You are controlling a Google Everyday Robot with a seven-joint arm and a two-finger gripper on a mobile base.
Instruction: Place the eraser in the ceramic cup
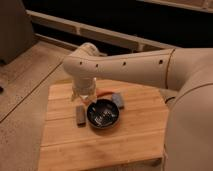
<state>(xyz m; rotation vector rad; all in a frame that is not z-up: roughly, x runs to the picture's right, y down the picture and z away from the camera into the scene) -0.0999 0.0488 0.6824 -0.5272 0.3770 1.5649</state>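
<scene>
The eraser (80, 114), a small dark grey-brown block, lies flat on the wooden table (140, 135), just left of the black bowl. My arm reaches in from the right, and its wrist bends down over the table's back left part. The gripper (83, 96) hangs there, a little behind and above the eraser and apart from it. I cannot pick out the white ceramic cup; the arm and gripper cover the spot behind the eraser.
A round black bowl (104, 114) sits at the table's middle. A blue-grey squarish block (118, 100) lies behind it to the right, and an orange-red thing (104, 93) behind it. The table's left edge drops to a speckled floor (22, 100).
</scene>
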